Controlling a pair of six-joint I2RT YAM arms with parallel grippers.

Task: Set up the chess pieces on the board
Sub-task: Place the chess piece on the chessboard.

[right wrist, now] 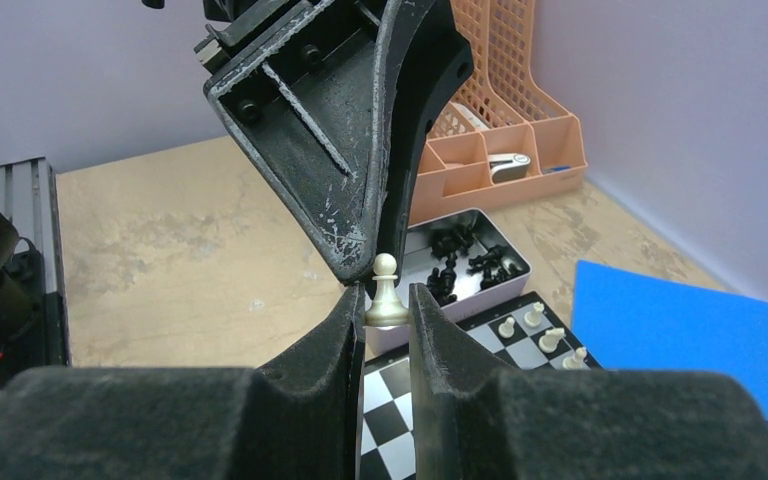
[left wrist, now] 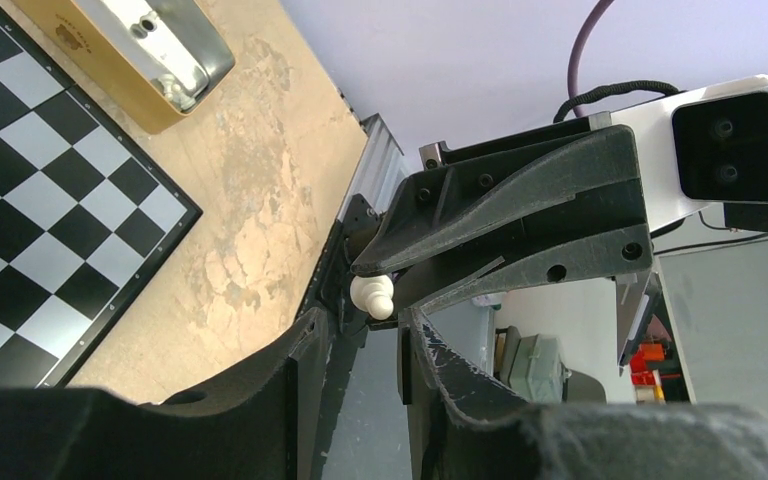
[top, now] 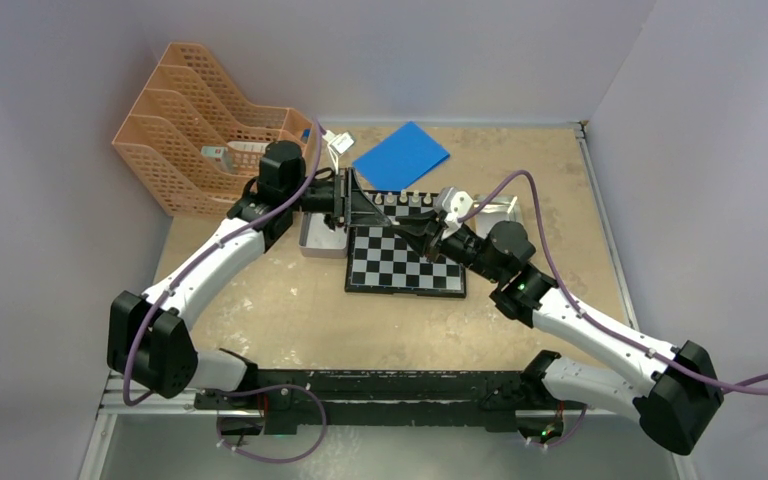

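A cream-white pawn (right wrist: 386, 292) sits upright in my right gripper (right wrist: 387, 302), which is shut on its base. This happens above the far left part of the black-and-white board (top: 405, 262). My left gripper (left wrist: 368, 325) is open, its fingertips right at the same pawn (left wrist: 372, 297) but not closed on it. In the right wrist view the left fingers (right wrist: 360, 200) come down from above to the pawn's head. Several white pieces (right wrist: 535, 330) stand on the board's far row. Black pieces (right wrist: 465, 255) lie in a small tin (top: 320, 240) left of the board.
An orange file rack (top: 205, 130) stands at the back left, with a blue sheet (top: 401, 155) behind the board. A second tin (top: 500, 212) lies at the board's far right corner. Both arms meet over the board's far left part.
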